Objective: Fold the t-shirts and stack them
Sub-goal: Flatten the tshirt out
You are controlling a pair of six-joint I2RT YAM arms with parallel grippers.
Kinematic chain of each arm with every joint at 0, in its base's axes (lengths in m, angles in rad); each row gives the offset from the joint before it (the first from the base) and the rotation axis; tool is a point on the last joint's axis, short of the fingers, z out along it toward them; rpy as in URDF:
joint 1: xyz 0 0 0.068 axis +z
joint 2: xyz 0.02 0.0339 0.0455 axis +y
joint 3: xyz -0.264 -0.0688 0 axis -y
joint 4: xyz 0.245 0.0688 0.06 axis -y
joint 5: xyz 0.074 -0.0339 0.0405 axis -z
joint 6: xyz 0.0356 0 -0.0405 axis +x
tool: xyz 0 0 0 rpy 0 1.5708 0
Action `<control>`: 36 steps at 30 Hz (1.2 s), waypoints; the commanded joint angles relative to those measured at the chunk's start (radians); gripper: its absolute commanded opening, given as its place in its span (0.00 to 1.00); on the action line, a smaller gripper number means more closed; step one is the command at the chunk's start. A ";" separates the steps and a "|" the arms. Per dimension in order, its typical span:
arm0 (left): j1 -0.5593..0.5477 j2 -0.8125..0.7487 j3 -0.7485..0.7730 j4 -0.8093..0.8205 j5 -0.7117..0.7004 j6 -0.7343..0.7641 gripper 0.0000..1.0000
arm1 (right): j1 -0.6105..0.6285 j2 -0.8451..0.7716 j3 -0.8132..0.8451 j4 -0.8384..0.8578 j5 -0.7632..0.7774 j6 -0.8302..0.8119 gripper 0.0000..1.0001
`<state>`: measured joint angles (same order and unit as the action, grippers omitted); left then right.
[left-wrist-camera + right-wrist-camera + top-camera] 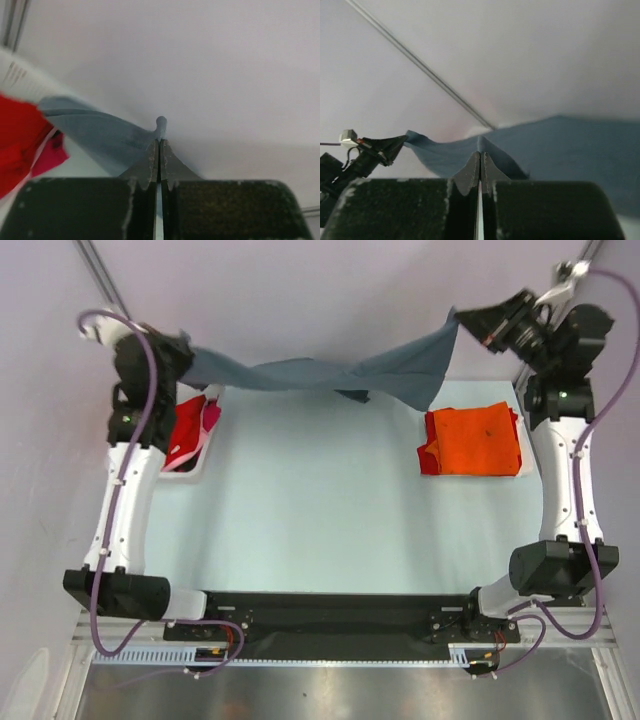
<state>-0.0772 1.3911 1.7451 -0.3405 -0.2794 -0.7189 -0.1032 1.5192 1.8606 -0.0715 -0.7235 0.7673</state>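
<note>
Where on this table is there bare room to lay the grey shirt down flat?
The widest bare patch is the table middle, between the white basket on the left and the orange t-shirt on the right, running to the near edge. The grey t-shirt hangs over its far edge. It is crowded along both side strips, where those two sit.

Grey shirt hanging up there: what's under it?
Mostly bare table shows below the grey shirt. The strip along the far edge, right beneath the cloth, is covered from view.
</note>
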 commanded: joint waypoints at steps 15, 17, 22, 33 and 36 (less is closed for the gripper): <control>-0.003 -0.406 -1.045 0.196 0.154 -0.093 0.00 | -0.016 -0.710 -0.888 -0.209 0.047 -0.143 0.00; -0.003 -0.460 -1.091 0.146 0.119 -0.105 0.00 | -0.013 -0.825 -0.966 -0.253 0.033 -0.154 0.00; -0.003 -0.615 -1.231 0.006 0.117 -0.188 0.00 | -0.004 -1.043 -1.060 -0.477 0.050 -0.218 0.00; -0.003 -0.681 -1.378 -0.098 0.045 -0.255 0.00 | -0.004 -1.212 -1.221 -0.607 0.085 -0.224 0.00; -0.004 -0.681 -1.382 -0.126 0.023 -0.267 0.02 | -0.004 -1.189 -1.252 -0.588 0.119 -0.221 0.00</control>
<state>-0.0784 0.7238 0.3676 -0.4412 -0.2043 -0.9463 -0.1123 0.3115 0.6201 -0.6804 -0.6331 0.5484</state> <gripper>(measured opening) 0.012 0.009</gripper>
